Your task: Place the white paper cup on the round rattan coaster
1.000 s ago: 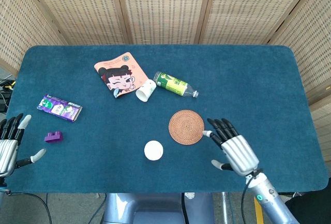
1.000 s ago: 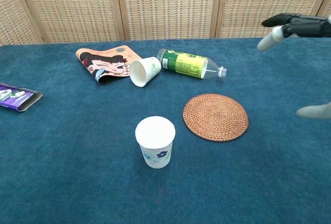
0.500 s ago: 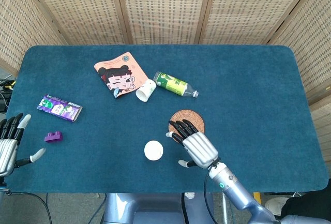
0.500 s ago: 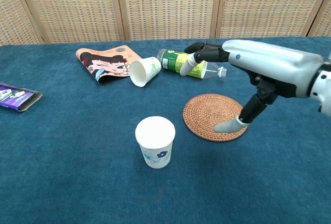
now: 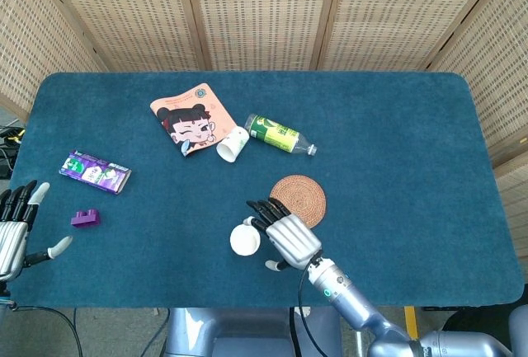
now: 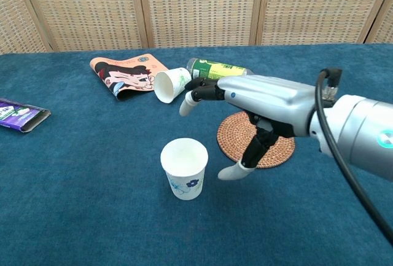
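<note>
You swung your right robot hand (image 6: 258, 103) a long way across the worktop (image 5: 396, 126). A second before, it hung out past the right side of the round rattan coaster (image 5: 298, 201). Half a second before, it was over the coaster. Now it was just to the right of the white paper cup (image 6: 184, 168), with its fingers spread wide and nothing in them. The long fingers reached out over the cup's far side and the thumb hung low near the cup's right side. I could not tell if any finger touched the cup yet; from the chest view there looked to be a small gap.

The cup stood upright and did not move at all. It sat on the blue cloth, just to the left of the coaster and a bit nearer to you. The coaster stayed put too, and part of it was now hidden behind your hand.

Your left robot hand (image 5: 15, 227) stayed open at the left edge of the worktop and did nothing.

So the reach looked almost done. I think the next job was to close the fingers gently around the cup, because a paper cup squashes easily. A second paper cup (image 5: 233, 144) lay tipped over farther back, beside a green bottle (image 5: 279, 135), and you had gone for the standing one
</note>
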Controlling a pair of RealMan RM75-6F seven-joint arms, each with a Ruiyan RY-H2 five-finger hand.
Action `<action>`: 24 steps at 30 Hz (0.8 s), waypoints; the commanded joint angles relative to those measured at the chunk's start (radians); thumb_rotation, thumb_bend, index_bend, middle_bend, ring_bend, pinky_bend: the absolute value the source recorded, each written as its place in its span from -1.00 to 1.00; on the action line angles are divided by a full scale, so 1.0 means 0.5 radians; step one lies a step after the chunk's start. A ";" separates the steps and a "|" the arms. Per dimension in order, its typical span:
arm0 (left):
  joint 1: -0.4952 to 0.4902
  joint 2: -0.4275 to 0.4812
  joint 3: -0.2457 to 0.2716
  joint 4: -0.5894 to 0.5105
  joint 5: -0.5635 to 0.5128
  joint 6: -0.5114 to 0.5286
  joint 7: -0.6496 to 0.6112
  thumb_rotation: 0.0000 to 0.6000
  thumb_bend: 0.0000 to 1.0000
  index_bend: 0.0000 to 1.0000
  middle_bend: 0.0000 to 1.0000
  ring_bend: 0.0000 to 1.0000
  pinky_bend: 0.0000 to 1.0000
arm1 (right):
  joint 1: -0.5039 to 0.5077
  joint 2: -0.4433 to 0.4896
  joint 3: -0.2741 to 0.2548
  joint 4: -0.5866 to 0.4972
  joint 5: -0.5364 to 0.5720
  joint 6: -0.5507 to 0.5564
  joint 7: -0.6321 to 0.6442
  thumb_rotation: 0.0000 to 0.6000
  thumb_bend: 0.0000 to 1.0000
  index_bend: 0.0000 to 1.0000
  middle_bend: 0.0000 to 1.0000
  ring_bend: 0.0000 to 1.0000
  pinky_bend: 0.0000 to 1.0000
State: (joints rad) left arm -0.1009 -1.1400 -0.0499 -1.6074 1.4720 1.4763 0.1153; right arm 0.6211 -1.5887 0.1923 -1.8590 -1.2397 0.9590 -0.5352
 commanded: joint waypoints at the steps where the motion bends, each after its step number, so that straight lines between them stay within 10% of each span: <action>1: 0.002 0.003 -0.002 0.001 0.000 0.005 -0.010 -1.00 -0.89 -1.00 -1.00 -1.00 -1.00 | 0.054 -0.063 -0.002 0.037 0.085 -0.009 -0.064 1.00 -0.93 -0.60 -1.00 -1.00 -1.00; 24: -0.001 0.031 -0.001 -0.025 0.006 -0.008 -0.096 -1.00 -0.89 -1.00 -1.00 -1.00 -1.00 | 0.304 -0.313 0.014 0.302 0.393 -0.032 -0.191 1.00 -0.93 -0.65 -1.00 -1.00 -1.00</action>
State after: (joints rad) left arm -0.1012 -1.1242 -0.0509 -1.6195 1.4743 1.4722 0.0668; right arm 0.7701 -1.7432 0.1976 -1.7106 -1.0465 0.9437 -0.6283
